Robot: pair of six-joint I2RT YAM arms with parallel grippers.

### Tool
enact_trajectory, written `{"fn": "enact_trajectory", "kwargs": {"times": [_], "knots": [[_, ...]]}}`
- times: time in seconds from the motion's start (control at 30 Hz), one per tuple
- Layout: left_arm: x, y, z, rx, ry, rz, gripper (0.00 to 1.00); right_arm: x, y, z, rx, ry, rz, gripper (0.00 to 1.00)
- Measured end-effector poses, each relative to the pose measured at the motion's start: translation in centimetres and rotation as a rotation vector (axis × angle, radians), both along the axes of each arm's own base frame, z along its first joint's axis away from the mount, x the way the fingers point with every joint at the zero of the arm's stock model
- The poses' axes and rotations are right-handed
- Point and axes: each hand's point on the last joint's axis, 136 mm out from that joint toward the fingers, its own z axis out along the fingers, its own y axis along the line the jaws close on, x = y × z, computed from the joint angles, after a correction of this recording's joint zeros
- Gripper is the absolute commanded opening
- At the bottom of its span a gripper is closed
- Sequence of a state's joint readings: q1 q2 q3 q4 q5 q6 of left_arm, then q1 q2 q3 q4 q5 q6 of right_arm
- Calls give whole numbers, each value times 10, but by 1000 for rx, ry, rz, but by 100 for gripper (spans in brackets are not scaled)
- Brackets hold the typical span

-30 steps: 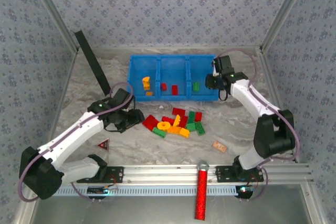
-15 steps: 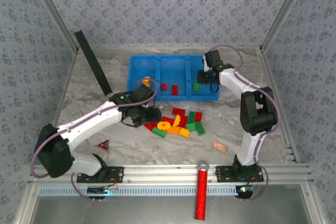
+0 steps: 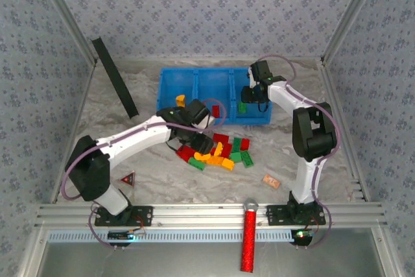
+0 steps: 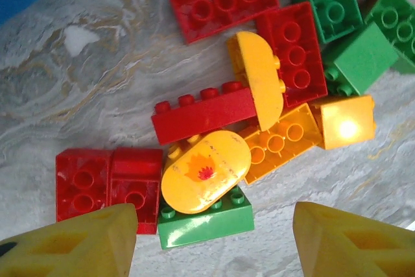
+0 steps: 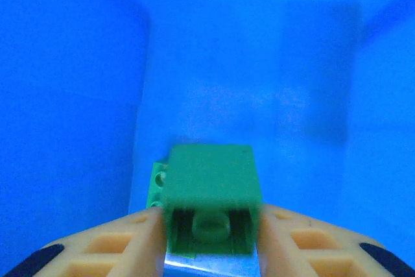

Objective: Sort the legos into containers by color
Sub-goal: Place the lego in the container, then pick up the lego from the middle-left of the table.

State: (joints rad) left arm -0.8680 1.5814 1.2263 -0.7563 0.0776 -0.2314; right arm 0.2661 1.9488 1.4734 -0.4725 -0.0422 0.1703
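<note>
Versus half a second ago: reached left gripper (image 4: 214,217) farther over loose legos (image 4: 204,113), jaws spread, empty. Held right gripper (image 5: 209,241) inside rightmost of containers (image 3: 214,77), pinched on glossy boxy green brick (image 5: 211,183). Marbled tabletop (image 4: 97,63) beneath.

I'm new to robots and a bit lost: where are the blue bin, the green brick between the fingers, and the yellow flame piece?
Bin (image 3: 214,70): top view, far rim.
Green brick (image 5: 211,183): right wrist view, smooth upper face.
Flame piece (image 4: 204,172): left wrist view, flame sticker.
</note>
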Motion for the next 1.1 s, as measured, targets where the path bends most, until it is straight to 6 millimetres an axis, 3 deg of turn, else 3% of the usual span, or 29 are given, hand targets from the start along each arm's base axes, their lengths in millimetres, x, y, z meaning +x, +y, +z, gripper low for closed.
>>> {"fn": "enact_trajectory", "kwargs": {"times": [0.27,0.63,0.97,1.1], "knots": [[-6,-4,-15,98,-57,-219,63,-3,5,4,10,20,37,48],[-6,-3,-37,176,-63,-319,61,-15,7,6,21,35,58,51],[-11,3,-68,234,-15,-357,59,-51,12,71,49,-73,89,55],[-10,2,-73,232,-18,-359,59,-65,11,84,57,-87,92,56]]}}
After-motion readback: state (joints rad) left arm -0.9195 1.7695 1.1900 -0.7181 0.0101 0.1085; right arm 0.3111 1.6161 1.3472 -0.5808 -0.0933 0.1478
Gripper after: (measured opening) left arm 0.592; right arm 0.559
